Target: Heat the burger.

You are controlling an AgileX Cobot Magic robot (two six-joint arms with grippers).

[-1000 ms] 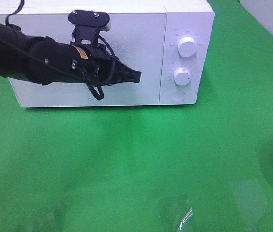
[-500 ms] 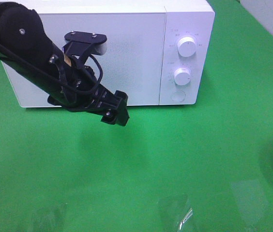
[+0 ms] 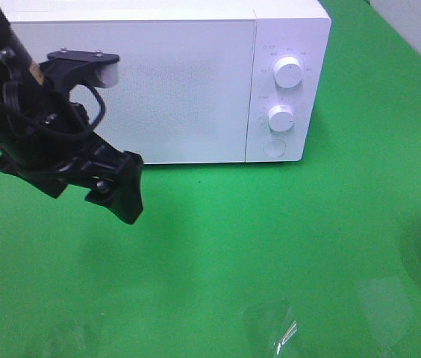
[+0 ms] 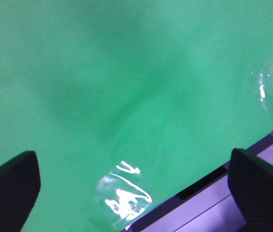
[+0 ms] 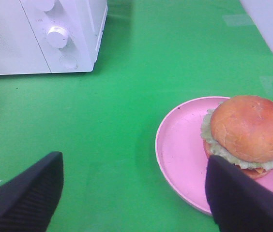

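Burger (image 5: 249, 131) with a domed orange-brown bun sits on a pink plate (image 5: 181, 154) at the right side of the desk (image 3: 270, 246), which is covered in bright green cloth; a strip of pale wall shows at the far right corner. In the high view only the plate's rim shows at the right edge. A white microwave (image 3: 181, 82) stands at the back with its door closed and two round knobs (image 3: 288, 72) on its right panel. Clear tape patches (image 3: 278, 328) glint near the front edge. The left gripper (image 3: 113, 190) hangs over bare cloth in front of the microwave's left part, jaws spread, grasping nothing. The right gripper (image 5: 131, 193) is spread too, empty, above the cloth just beside the plate
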